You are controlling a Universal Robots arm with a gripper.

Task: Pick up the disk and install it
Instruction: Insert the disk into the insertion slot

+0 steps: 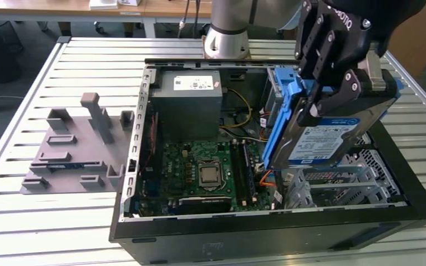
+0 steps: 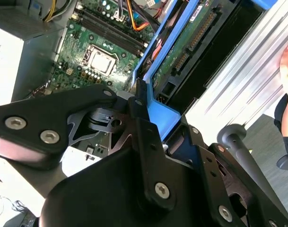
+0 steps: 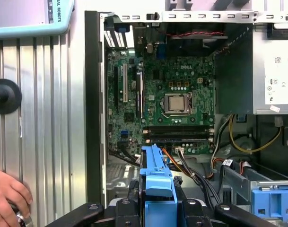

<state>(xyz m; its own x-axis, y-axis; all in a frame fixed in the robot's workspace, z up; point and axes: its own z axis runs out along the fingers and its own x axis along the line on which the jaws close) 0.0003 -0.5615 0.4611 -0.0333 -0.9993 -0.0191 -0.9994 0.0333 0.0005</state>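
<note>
The disk [image 1: 324,138], a silver drive with a blue-and-white label and a blue plastic frame, hangs upright over the right side of the open computer case [image 1: 272,233]. My black gripper [image 1: 350,94] is shut on its upper end. In the second wrist view the gripper [image 2: 153,127] clamps the blue frame, and the disk [image 2: 181,47] shows its green circuit-board side. In the first wrist view the disk [image 3: 155,182] is seen edge-on between the fingers [image 3: 134,210], above the motherboard and cables.
Inside the case are a grey power supply [image 1: 187,105], the motherboard [image 1: 206,166] and a metal drive cage [image 1: 339,183]. A grey fixture plate [image 1: 72,149] lies on the slatted table at the exterior view's left. A person's hand [image 3: 9,194] rests beside the case.
</note>
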